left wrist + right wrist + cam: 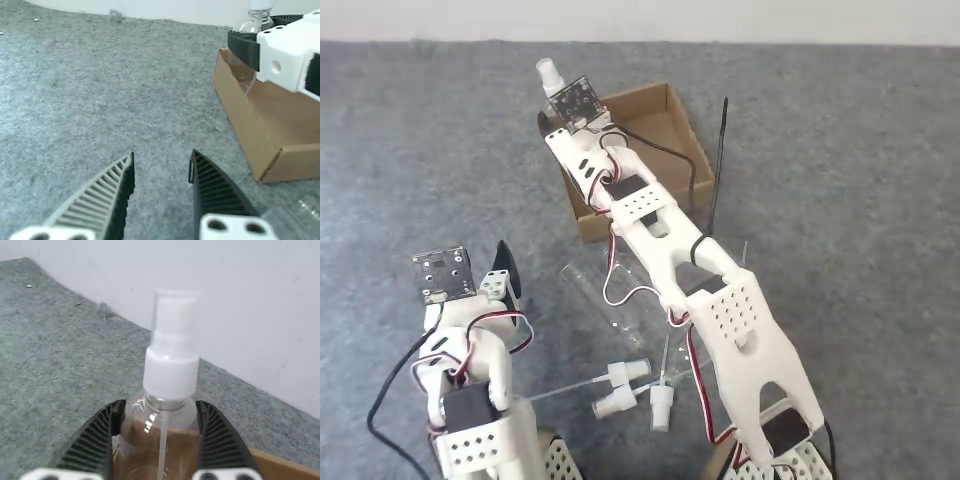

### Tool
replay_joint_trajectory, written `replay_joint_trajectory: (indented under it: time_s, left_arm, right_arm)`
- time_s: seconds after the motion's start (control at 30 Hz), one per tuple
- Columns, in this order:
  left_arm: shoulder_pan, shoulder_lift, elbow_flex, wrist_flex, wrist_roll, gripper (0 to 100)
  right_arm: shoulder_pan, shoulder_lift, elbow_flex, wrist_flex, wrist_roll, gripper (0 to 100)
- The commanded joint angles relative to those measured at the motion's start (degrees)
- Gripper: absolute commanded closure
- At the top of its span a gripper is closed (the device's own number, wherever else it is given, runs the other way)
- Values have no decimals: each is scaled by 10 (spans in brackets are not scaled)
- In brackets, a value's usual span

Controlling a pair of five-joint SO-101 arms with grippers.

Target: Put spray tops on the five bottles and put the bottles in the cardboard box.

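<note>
- R end effector clamped on spray-topped bottle, upright, at cardboard box corner.
- L end effector approx. half open, empty, over desk.

High view overhead, far; wrist views low, close, facing wall; all share cardboard box.

Capped clear bottle upright at cardboard box corner; three spray tops loose.
</note>
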Motion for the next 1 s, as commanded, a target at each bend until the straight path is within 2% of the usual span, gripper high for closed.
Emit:
replay_joint_trajectory:
  time_s: [0.0,0.13,0.43,0.67,0.87,0.97]
  left_arm:
    - [0,-4,-3,-6,9,829]
    - [0,-4,-3,-6,9,829]
    - [0,-4,-3,-6,9,829]
    - [0,-4,-3,-6,9,829]
    - [0,-4,-3,-6,9,829]
    - [1,-4,-3,-6,9,829]
  right_arm:
    - [-7,-1,-19,2,10,886]
    - [-8,0,-18,5,7,805]
    - [-7,-6,-18,42,6,755]
    - [-9,-20,-15,48,6,753]
    - [-8,-58,-16,119,-44,753]
    - [-10,-68,-16,143,-46,753]
